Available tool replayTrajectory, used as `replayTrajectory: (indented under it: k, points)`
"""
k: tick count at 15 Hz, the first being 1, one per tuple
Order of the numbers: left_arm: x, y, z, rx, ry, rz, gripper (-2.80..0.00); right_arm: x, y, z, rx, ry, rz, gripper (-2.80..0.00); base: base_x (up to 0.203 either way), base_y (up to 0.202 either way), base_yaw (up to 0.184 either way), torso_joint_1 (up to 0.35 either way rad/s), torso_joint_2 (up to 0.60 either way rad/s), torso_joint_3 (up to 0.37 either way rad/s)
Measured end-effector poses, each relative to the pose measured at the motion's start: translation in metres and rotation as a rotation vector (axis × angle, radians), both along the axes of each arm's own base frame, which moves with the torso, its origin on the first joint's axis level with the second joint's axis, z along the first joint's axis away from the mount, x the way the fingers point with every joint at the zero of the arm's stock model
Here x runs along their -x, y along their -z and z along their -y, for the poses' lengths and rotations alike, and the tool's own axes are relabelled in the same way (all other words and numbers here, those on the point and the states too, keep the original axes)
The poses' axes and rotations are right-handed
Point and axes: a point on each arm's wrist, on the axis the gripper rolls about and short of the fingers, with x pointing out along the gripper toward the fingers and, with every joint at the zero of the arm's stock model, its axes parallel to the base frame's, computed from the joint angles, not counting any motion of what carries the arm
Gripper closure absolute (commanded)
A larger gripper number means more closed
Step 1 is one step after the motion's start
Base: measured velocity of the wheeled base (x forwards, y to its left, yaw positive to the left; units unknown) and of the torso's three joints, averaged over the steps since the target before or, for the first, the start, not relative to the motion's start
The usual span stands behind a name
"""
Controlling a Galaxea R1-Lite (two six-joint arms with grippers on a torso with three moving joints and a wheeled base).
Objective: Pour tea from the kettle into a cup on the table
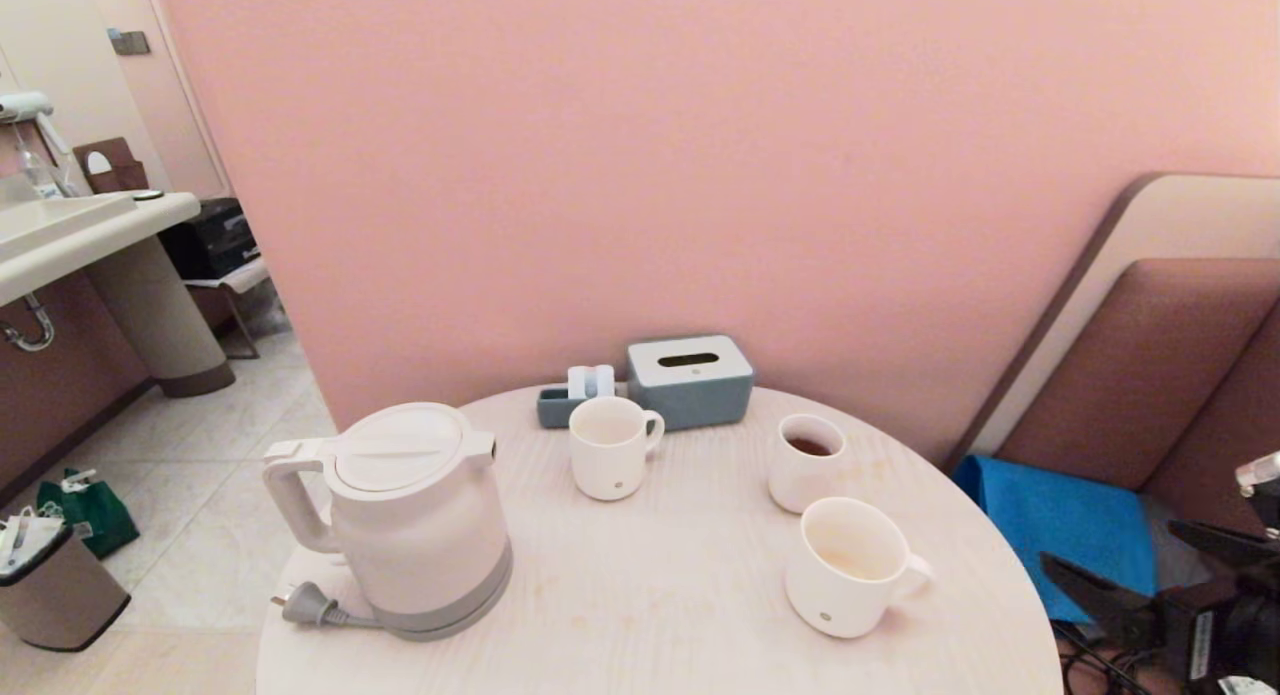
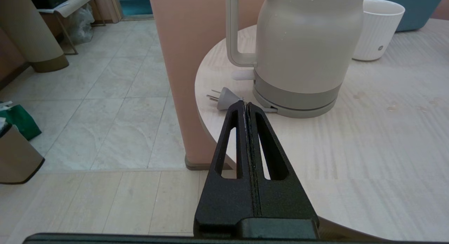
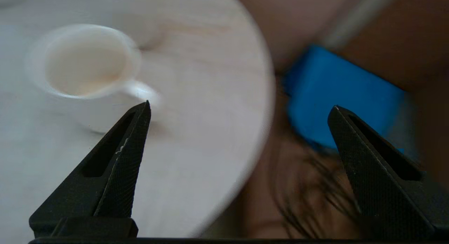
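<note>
The white kettle (image 1: 410, 515) (image 2: 301, 44) stands lid shut on the left side of the round table (image 1: 650, 595), its handle facing the left edge. The wide cream cup (image 1: 850, 567) (image 3: 84, 61) sits near the right edge with a pale tan film inside. Dark reddish tea (image 1: 808, 445) shows in a small tumbler behind it. My right gripper (image 1: 1110, 543) (image 3: 241, 105) hangs open and empty off the table's right edge, beside the cup. My left gripper (image 2: 245, 104) is shut on nothing, low at the near left edge and pointing at the kettle's base.
A narrower handled mug (image 1: 610, 447) stands mid-table. A grey tissue box (image 1: 690, 378) and small tray (image 1: 560, 405) sit at the back. The kettle's plug (image 1: 305, 605) lies loose by its base. A blue cushion (image 1: 1060, 525) lies on a seat at right, a bin (image 1: 55, 585) on the floor at left.
</note>
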Motion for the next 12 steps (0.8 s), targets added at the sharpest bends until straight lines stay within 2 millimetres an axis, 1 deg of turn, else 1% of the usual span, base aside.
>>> replayTrajectory:
  k: [1,3,4,7,10,12]
  points:
    - [0.0,0.0,0.0,0.0,0.0,0.0,0.0,0.009,-0.004,0.003,0.033,0.082,0.007,-2.8,0.0,0.0,0.0,0.0,0.0,0.0]
    - [0.0,0.0,0.0,0.0,0.0,0.0,0.0,0.025,-0.014,0.009,0.084,0.241,0.083,-2.8,0.0,0.0,0.0,0.0,0.0,0.0]
    - [0.0,0.0,0.0,0.0,0.0,0.0,0.0,0.032,-0.015,0.012,0.112,0.314,0.105,-2.8,0.0,0.0,0.0,0.0,0.0,0.0]
    - [0.0,0.0,0.0,0.0,0.0,0.0,0.0,0.054,-0.01,0.022,0.213,0.595,0.136,-2.8,0.0,0.0,0.0,0.0,0.0,0.0]
    - [0.0,0.0,0.0,0.0,0.0,0.0,0.0,0.073,-0.006,0.029,0.279,0.856,0.168,-2.8,0.0,0.0,0.0,0.0,0.0,0.0]
    - [0.0,0.0,0.0,0.0,0.0,0.0,0.0,0.084,-0.005,0.034,0.287,0.968,0.189,-2.8,0.0,0.0,0.0,0.0,0.0,0.0]
